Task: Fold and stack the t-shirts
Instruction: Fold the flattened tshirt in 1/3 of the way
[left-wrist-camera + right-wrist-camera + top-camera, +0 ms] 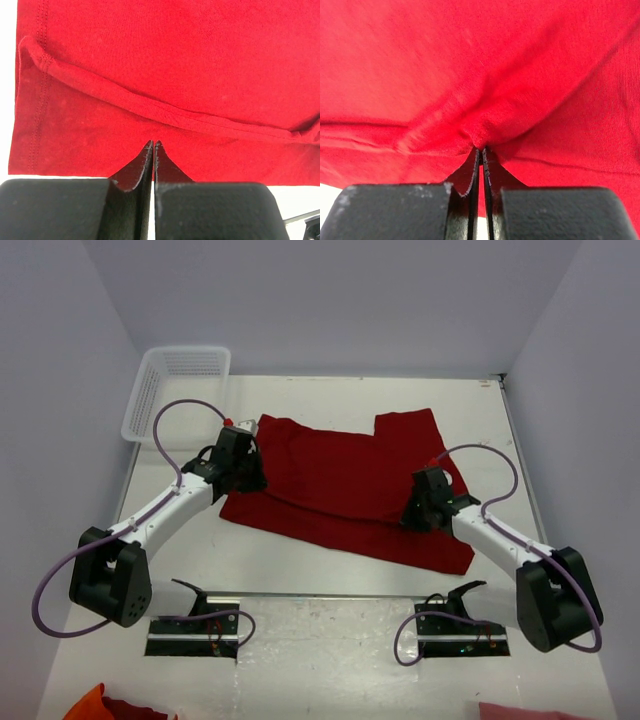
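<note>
A dark red t-shirt (340, 480) lies spread across the middle of the table, with one layer folded over another. My left gripper (250, 472) is at its left edge. In the left wrist view this gripper (152, 143) is shut, its tips lying over flat cloth (175, 60) just inside the near edge, with a diagonal fold ridge beyond and no pucker at the tips. My right gripper (420, 515) sits on the shirt's right part. In the right wrist view it (481, 147) is shut on a small bunch of the red cloth (470, 60), which gathers into the tips.
A white mesh basket (175, 390) stands at the table's far left corner. Bits of red-orange cloth (100, 705) and pink cloth (530, 710) show at the bottom edge, in front of the arm bases. White walls close in the table on three sides.
</note>
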Tool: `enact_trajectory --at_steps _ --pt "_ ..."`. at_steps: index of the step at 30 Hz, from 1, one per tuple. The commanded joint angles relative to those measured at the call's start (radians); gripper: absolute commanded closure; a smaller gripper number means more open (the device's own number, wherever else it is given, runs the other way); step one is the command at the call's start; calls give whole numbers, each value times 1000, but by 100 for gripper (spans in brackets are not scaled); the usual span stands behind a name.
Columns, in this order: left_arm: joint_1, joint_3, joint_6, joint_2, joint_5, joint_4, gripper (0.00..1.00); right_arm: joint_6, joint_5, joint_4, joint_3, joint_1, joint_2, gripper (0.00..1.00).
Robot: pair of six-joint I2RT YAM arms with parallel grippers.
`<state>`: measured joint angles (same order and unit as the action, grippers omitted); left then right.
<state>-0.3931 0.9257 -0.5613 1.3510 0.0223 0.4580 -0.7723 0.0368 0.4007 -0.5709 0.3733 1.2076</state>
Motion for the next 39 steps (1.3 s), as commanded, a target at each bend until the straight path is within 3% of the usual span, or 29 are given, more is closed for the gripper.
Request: enact_trajectory --at_steps 1,6,7,10,11,14,20,27,33,35,36,39 --pt "-3 4 18 -6 -7 -15 99 30 63 -17 -95 4 50 100" --pt "-1 2 27 -7 -13 -9 99 56 70 -26 -211 6 145 100" --pt "-1 2 29 -9 -15 -4 99 60 80 -29 -248 6 161 92" --pt "-1 -8 31 -13 -18 -7 99 102 139 -13 -349 6 243 83" --pt "-1 -13 29 -13 -16 -10 99 122 141 -17 -372 4 295 70" --pt "-1 -21 32 -15 2 -9 99 160 195 3 -461 3 389 49" --pt "-1 -50 35 -47 -5 -2 97 168 264 39 -494 4 347 43" --pt "-1 -28 32 23 -47 -1 94 189 272 107 -397 6 63 42" --pt "-3 19 34 115 34 -25 91 197 158 99 -310 6 -59 50" --pt "-4 21 28 119 77 -44 95 191 115 78 -296 6 -46 89" --pt "-9 16 24 114 88 -50 99 183 95 69 -290 4 -34 100" --pt "-21 4 18 100 125 -68 100 136 25 12 -261 6 23 100"
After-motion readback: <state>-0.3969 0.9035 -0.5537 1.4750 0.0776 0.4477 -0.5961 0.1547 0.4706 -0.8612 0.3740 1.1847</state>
